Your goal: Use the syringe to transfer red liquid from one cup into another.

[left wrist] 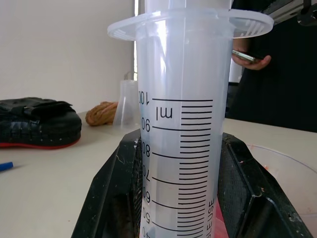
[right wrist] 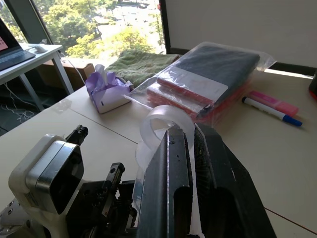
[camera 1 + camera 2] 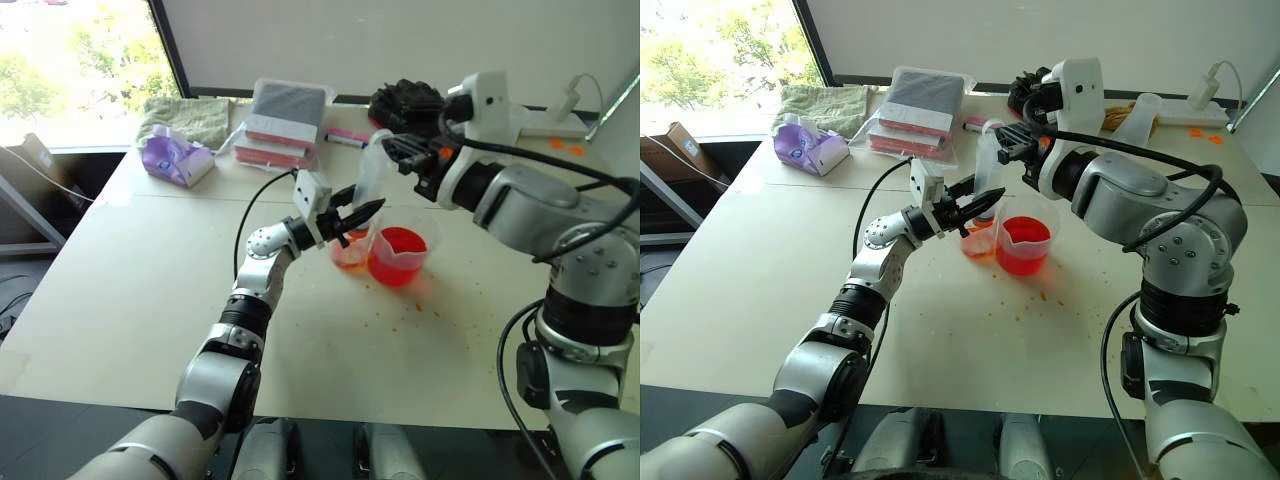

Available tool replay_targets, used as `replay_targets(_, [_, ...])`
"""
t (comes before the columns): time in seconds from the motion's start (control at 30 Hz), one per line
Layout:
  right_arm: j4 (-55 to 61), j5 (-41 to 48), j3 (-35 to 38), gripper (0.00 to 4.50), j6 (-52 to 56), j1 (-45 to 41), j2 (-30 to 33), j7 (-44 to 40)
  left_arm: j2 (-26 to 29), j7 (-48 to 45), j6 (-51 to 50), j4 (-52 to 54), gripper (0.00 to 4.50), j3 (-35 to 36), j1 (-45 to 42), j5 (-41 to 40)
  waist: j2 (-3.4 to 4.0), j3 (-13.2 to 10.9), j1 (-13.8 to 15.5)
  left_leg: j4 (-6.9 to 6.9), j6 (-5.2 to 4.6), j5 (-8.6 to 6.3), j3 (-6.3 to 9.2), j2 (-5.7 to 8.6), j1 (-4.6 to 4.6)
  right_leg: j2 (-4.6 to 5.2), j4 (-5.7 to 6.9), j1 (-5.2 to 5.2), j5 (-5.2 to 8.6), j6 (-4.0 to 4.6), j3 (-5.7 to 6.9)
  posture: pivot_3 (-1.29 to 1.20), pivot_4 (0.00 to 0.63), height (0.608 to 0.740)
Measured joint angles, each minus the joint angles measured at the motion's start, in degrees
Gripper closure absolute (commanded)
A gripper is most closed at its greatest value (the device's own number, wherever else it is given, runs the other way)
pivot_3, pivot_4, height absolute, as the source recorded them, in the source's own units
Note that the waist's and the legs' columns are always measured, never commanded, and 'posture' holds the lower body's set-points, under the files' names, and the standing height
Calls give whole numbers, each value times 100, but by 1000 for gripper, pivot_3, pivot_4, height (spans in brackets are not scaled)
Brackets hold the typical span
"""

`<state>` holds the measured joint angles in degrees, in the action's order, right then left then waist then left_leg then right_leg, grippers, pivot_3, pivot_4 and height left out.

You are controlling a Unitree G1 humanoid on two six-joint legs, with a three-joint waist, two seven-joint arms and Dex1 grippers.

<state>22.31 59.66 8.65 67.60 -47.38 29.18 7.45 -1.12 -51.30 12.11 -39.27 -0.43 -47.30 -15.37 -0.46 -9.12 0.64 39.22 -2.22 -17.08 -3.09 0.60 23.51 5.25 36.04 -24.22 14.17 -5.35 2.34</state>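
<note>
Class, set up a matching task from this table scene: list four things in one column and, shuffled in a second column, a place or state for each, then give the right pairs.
Things:
1. syringe
2. spouted beaker
3. small cup
4. purple tissue pack

Places or states:
A. at the table's far left, beside a green towel
B. holds the most red liquid
C. upright, gripped by the left hand
D. has a little red liquid, directly under the syringe

Pairs: 1-C, 2-B, 3-D, 4-A
</note>
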Motion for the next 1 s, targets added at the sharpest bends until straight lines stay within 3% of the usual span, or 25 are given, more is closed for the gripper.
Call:
replay_targets(0.83, [73,-677,-15,4475,5,142,-87,-758,36,1,0,23,3040,0,-9,37,0,0,-1,0,0,0,1,0,0,0,-1,-1,0,0,0,0,150,740])
replay_targets(0.87, [73,-680,-13,3766,5,138,-75,-815,34,14,-4,27,3040,3,-9,36,0,0,-3,0,0,0,1,0,0,1,-1,-1,0,0,0,0,150,740])
replay_targets(1.0, [127,-640,-79,1799,81,115,-139,-1128,33,156,-32,40,3040,89,-15,12,1,-1,-13,-4,0,0,2,0,0,0,0,-5,0,0,0,0,150,740])
